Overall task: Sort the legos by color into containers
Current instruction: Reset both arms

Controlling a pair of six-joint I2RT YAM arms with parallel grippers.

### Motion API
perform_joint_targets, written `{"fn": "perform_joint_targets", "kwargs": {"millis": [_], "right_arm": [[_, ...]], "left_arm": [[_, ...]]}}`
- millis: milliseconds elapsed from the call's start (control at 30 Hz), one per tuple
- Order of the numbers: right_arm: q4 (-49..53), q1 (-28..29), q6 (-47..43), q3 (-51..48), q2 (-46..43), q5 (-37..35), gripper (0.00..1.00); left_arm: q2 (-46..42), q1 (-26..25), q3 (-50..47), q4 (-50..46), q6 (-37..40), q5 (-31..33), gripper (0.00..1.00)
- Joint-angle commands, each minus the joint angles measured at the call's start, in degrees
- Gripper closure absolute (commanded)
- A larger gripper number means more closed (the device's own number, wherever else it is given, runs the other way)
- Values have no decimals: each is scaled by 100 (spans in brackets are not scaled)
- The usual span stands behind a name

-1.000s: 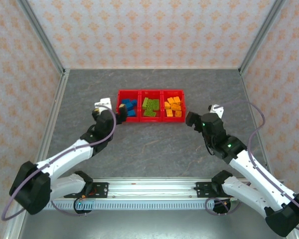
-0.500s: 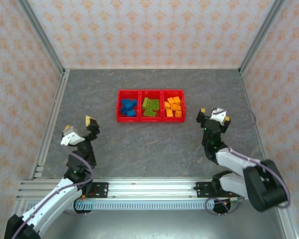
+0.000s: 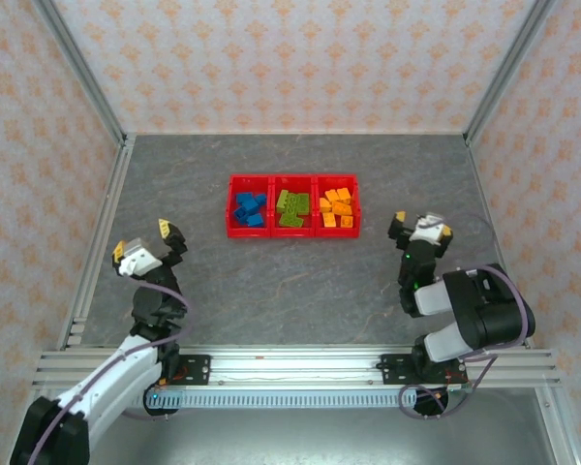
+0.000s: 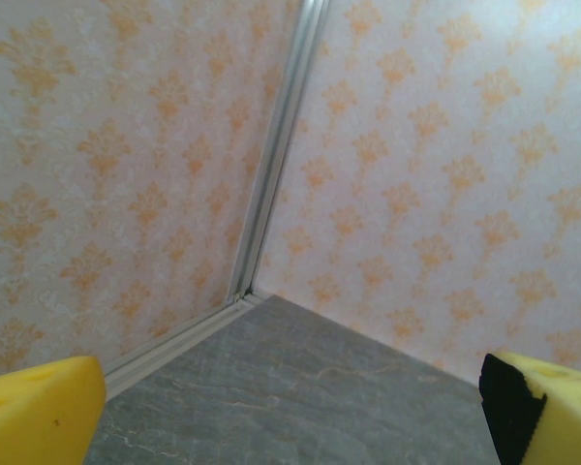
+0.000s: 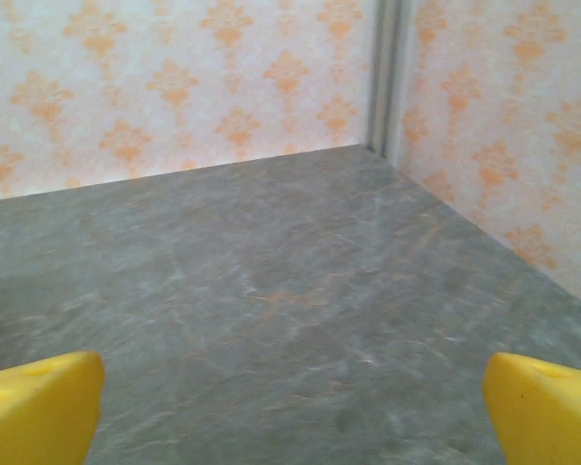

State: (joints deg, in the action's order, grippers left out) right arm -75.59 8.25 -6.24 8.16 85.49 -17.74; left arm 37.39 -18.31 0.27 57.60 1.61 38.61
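Note:
Three joined red containers (image 3: pixel 292 233) sit mid-table in the top view. The left one holds blue legos (image 3: pixel 250 209), the middle one lime green legos (image 3: pixel 292 208), the right one orange legos (image 3: pixel 337 207). My left gripper (image 3: pixel 143 239) is raised at the near left, well away from the bins, and open. In the left wrist view its yellow pads (image 4: pixel 39 407) stand wide apart with bare floor between them. My right gripper (image 3: pixel 418 226) is folded back at the near right, also open. Its pads (image 5: pixel 547 407) frame only grey floor.
The grey stone-patterned table (image 3: pixel 290 291) is walled by patterned panels with metal corner posts (image 4: pixel 276 155). Both arm bases sit on the rail (image 3: pixel 290 373) at the near edge. The floor in front of the bins is bare.
The left arm has drawn back from the bins toward its base, and the right gripper has come lower. The left gripper left the blue bin and swung to the near left. Both stayed open and empty.

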Motion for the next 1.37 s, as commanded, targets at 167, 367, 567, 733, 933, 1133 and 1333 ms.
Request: {"fn": "perform_joint_targets", "kwargs": {"millis": [167, 367, 567, 733, 933, 1133, 1333], "right_arm": [[303, -351, 620, 353, 132, 410, 0], [115, -350, 598, 340, 191, 409, 0], [171, -355, 609, 353, 174, 416, 0], [181, -360, 611, 361, 169, 435, 0], [177, -360, 609, 361, 169, 436, 0], [248, -359, 540, 421, 202, 616, 0], [282, -438, 476, 409, 163, 979, 0]], "left_arm": [[2951, 673, -317, 2431, 305, -1466, 1], [5646, 1114, 310, 4561, 388, -2266, 0], [5174, 1474, 1003, 2494, -173, -2422, 0], [5120, 1498, 1022, 2355, -265, -2249, 0], [5091, 1499, 1071, 2127, -275, -2306, 0], [5121, 1504, 1045, 2224, -249, -2297, 1], [5112, 1499, 1045, 2211, -257, -2303, 0]]}}
